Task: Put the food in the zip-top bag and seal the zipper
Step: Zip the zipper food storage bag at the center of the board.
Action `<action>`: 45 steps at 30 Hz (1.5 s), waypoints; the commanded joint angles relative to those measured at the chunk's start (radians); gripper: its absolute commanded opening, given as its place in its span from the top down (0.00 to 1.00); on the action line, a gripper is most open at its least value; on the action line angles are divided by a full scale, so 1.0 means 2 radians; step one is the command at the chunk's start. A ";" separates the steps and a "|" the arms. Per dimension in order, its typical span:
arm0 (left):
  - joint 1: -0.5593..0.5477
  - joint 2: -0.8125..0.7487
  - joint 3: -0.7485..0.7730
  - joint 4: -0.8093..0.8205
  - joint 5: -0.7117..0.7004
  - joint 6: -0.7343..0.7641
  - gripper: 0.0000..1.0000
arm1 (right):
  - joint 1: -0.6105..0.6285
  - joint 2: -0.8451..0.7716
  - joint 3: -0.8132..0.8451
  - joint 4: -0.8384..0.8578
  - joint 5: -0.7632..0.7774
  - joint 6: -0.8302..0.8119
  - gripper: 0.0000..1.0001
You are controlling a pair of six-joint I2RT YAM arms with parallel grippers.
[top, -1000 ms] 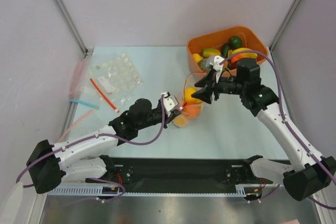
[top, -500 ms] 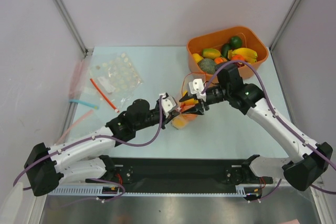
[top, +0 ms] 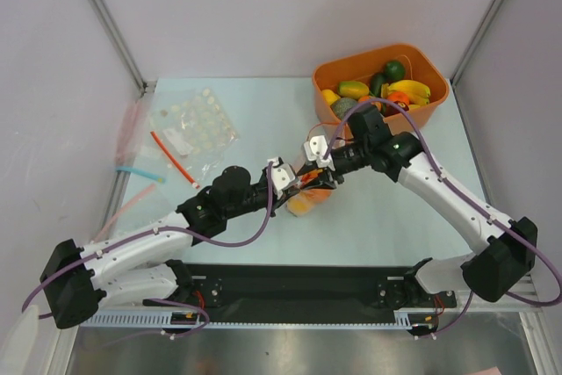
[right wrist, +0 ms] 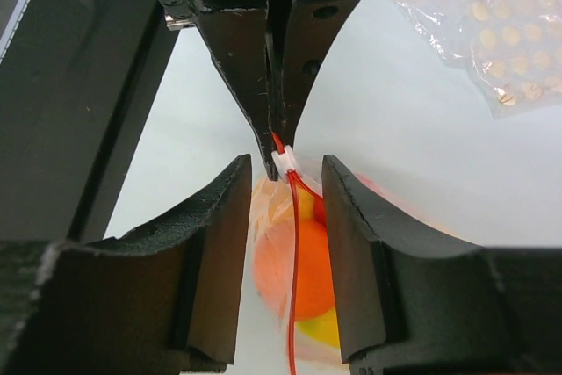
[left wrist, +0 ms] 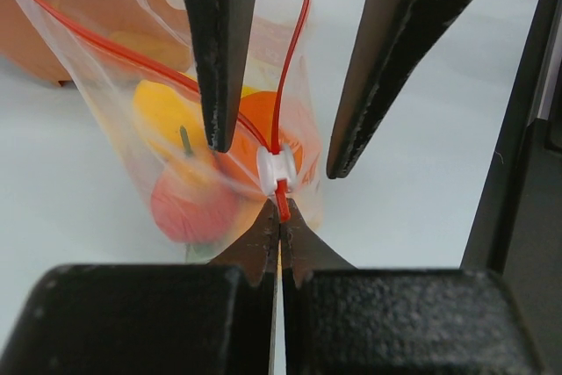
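Fingers of left gripper clamp the zipper end, anchoring the zip-top bag of food at seven o'clock from the orange tub; right gripper, fingers spread, straddles the slider, likely to seal.

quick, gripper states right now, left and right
left gripper: shut on the zipper end, just below the slider.
right gripper: open, fingers either side of the slider.

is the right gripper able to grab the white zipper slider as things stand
Probably yes: the right gripper is open with its fingers flanking the white slider, and the left gripper pinches the zipper end.
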 commanded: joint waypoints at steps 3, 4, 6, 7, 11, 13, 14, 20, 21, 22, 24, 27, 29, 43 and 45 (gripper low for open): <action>0.003 -0.015 0.008 0.003 0.012 0.016 1.00 | 0.004 0.017 0.028 -0.011 -0.001 -0.035 0.59; 0.003 -0.015 0.009 0.002 0.013 0.018 1.00 | 0.004 0.019 0.029 -0.011 -0.001 -0.036 0.60; 0.003 -0.016 0.009 0.000 0.012 0.020 1.00 | 0.004 0.025 0.031 -0.015 -0.002 -0.041 0.65; 0.003 -0.015 0.008 -0.001 0.011 0.022 1.00 | 0.004 0.027 0.032 -0.016 -0.003 -0.043 0.67; 0.003 -0.021 0.008 -0.003 0.004 0.022 1.00 | 0.004 0.034 0.035 -0.025 -0.009 -0.050 0.81; 0.003 -0.028 0.003 -0.001 -0.003 0.020 1.00 | 0.004 0.035 0.037 -0.030 -0.009 -0.055 0.88; 0.003 -0.030 0.001 0.001 -0.015 0.019 1.00 | 0.004 0.036 0.038 -0.036 -0.009 -0.058 0.95; 0.006 -0.038 -0.004 -0.003 -0.023 0.016 0.98 | 0.004 0.042 0.048 -0.050 -0.020 -0.060 1.00; 0.006 -0.039 -0.004 -0.005 -0.020 0.016 0.94 | 0.004 0.043 0.048 -0.051 -0.021 -0.060 1.00; 0.006 -0.041 -0.005 -0.004 -0.018 0.016 0.88 | 0.004 0.043 0.048 -0.051 -0.022 -0.059 1.00; 0.006 -0.041 -0.006 0.001 -0.013 0.018 0.83 | 0.004 0.043 0.050 -0.049 -0.023 -0.057 1.00; 0.006 -0.039 -0.006 0.006 -0.007 0.019 0.75 | 0.004 0.040 0.050 -0.045 -0.026 -0.052 1.00; 0.006 -0.035 -0.002 0.007 0.005 0.022 0.71 | 0.004 0.039 0.051 -0.042 -0.027 -0.050 1.00; 0.006 -0.023 0.013 0.011 0.027 0.029 1.00 | 0.004 0.037 0.050 -0.042 -0.029 -0.044 1.00; 0.006 -0.021 0.017 0.003 0.025 0.028 1.00 | 0.004 0.037 0.049 -0.042 -0.026 -0.044 1.00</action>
